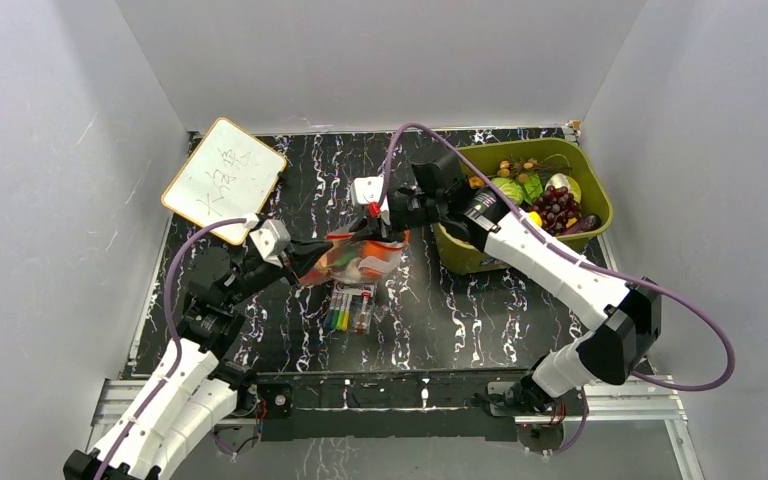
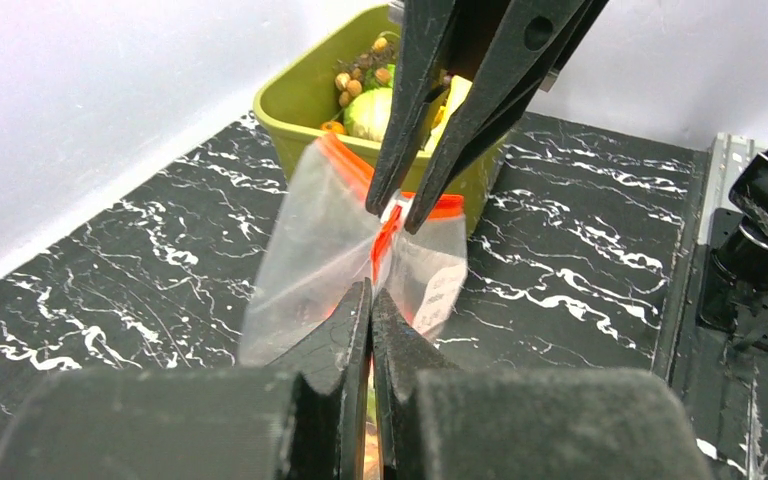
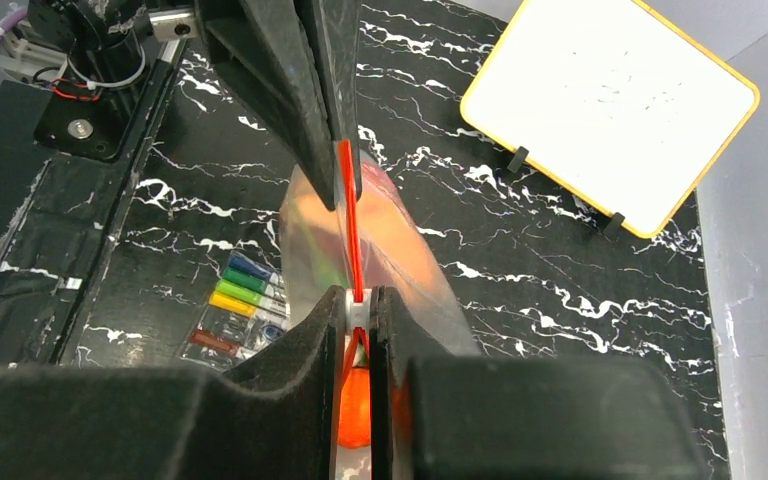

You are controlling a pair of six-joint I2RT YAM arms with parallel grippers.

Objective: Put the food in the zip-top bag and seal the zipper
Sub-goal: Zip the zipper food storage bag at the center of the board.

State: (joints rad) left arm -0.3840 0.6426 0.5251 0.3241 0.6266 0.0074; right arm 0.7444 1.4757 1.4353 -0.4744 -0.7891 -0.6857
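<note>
Nearest, low in the centre of the top view, a pack of markers (image 1: 350, 306) is seen lying on the black marbled table (image 1: 460, 330). Just above it, at mid-frame, the bag (image 1: 360, 258) is held up between the two arms. Orange and red food (image 1: 345, 260) is seen inside it through clear, crinkled plastic. The zipper (image 3: 352, 225) is stretched as a thin red line between the claws. The left gripper (image 1: 310, 262) is pressed together on one end and the right gripper (image 1: 385, 232) is pinched on the other. Whether the strip is sealed along its length cannot be told. Farther off, at upper right, the olive bin (image 1: 457, 256) is filled with more food — dark grapes (image 1: 557, 208), a green leafy piece, small brown berries, a purple piece at the edge. At upper left a whiteboard (image 1: 225, 180) is propped.
</note>
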